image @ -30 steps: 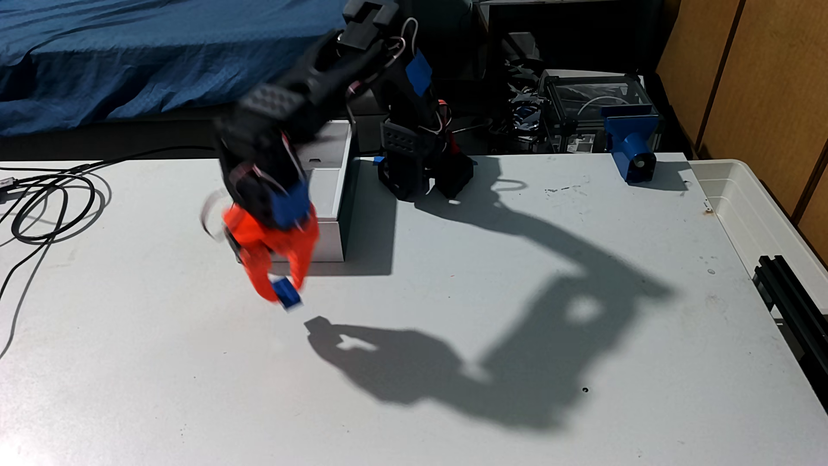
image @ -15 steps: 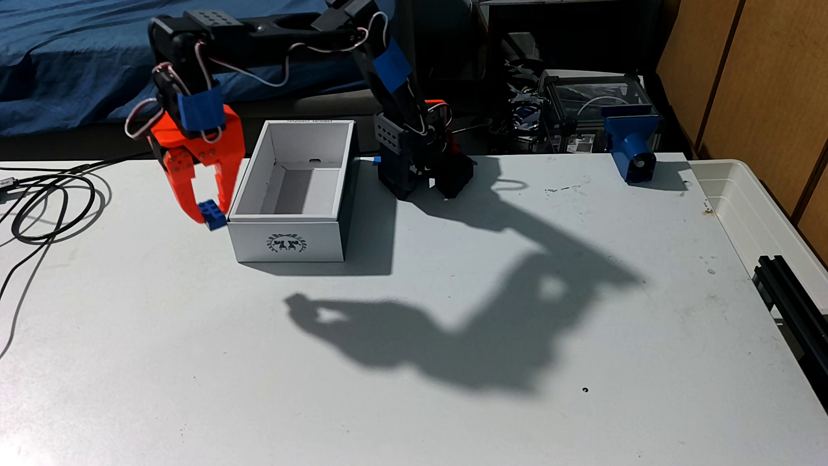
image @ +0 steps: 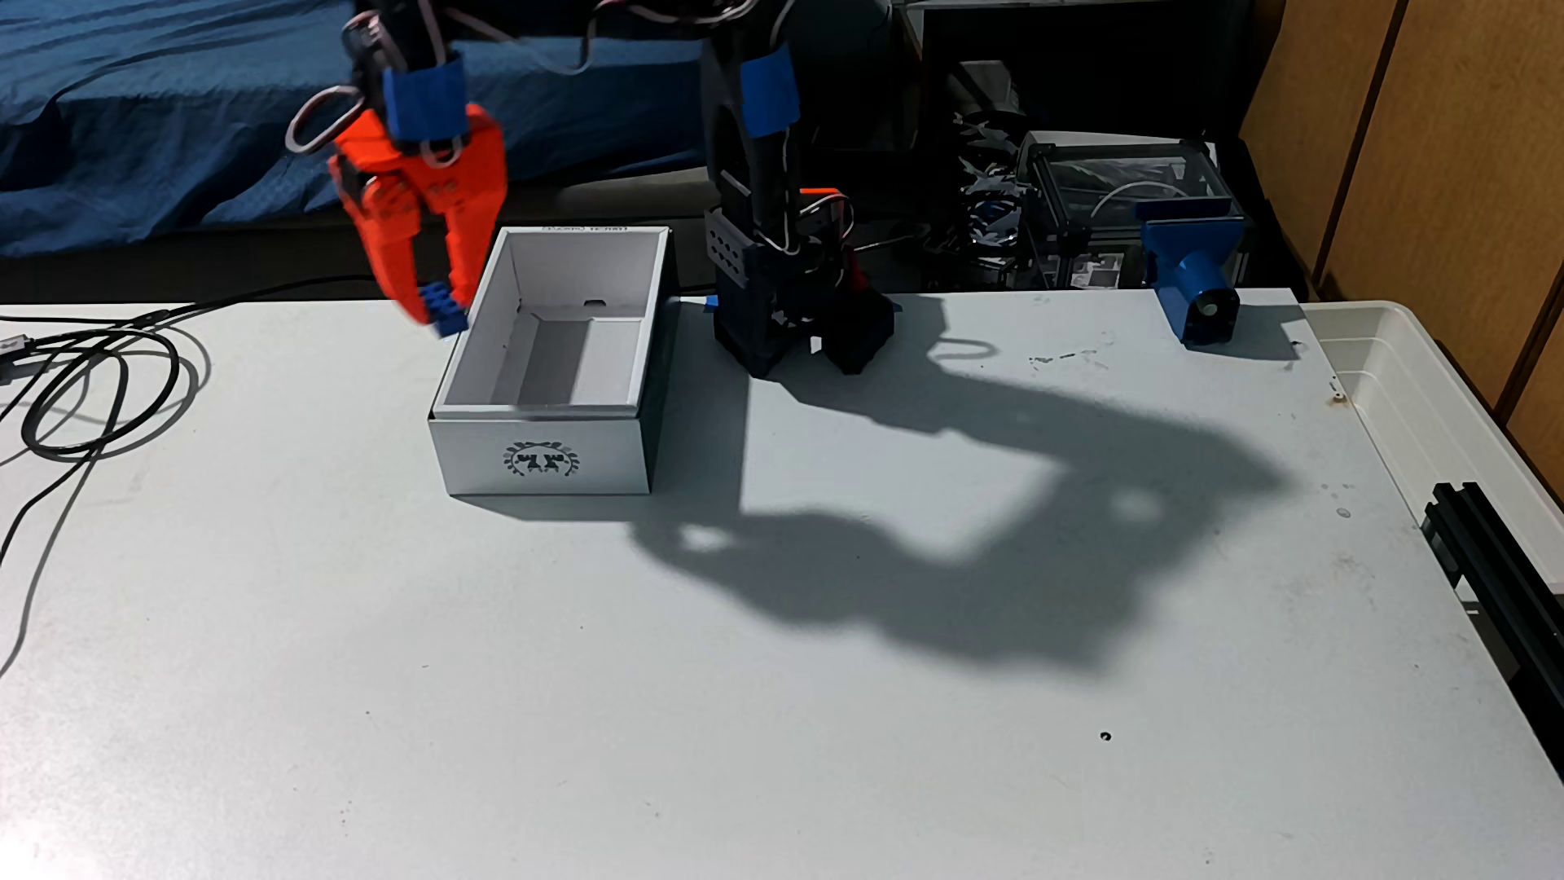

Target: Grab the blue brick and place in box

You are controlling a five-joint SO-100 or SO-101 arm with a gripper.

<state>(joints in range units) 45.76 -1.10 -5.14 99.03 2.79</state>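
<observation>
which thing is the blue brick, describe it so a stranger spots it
Find the white box on the grey table. Just off its far left corner in the fixed view hangs the orange end effector, pinching the brick. It is small and studded, unlike the blue tape above.

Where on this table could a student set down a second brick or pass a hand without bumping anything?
Free: the wide near half of the table in front of the box, and the stretch between the arm base and the blue mount. Crowded: the left edge with cables, and beside the box where the tool holds the blue brick.
</observation>
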